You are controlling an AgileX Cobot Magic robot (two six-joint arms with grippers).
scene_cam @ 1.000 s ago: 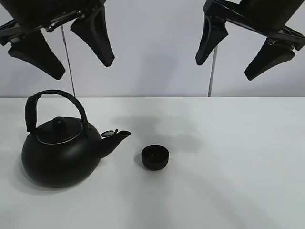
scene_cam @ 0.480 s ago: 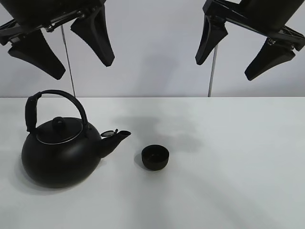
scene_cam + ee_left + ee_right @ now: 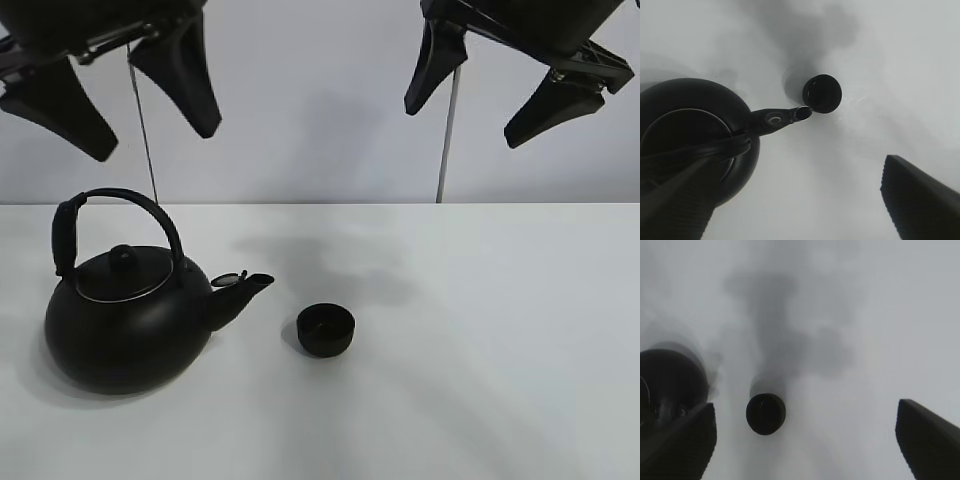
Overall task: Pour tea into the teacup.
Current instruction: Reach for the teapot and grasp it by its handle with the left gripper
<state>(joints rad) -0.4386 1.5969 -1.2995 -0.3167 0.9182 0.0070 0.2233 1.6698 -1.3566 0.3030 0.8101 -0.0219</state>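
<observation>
White desk (image 3: 480,330) with a kettle and a teacup.
A round black kettle (image 3: 125,320) stood upright on the desk's left half, handle raised, spout pointing toward 3 o'clock. A small black teacup (image 3: 326,330) sat upright at the kettle's 3 o'clock, near the spout tip but apart from it. Soft grey shadows lay across the surface.

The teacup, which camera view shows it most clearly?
The exterior high view: the teacup is sharp there, rim and wall visible, standing apart from the kettle. The left wrist view shows the teacup only from above; the right wrist view gives a blurred dark disc.
</observation>
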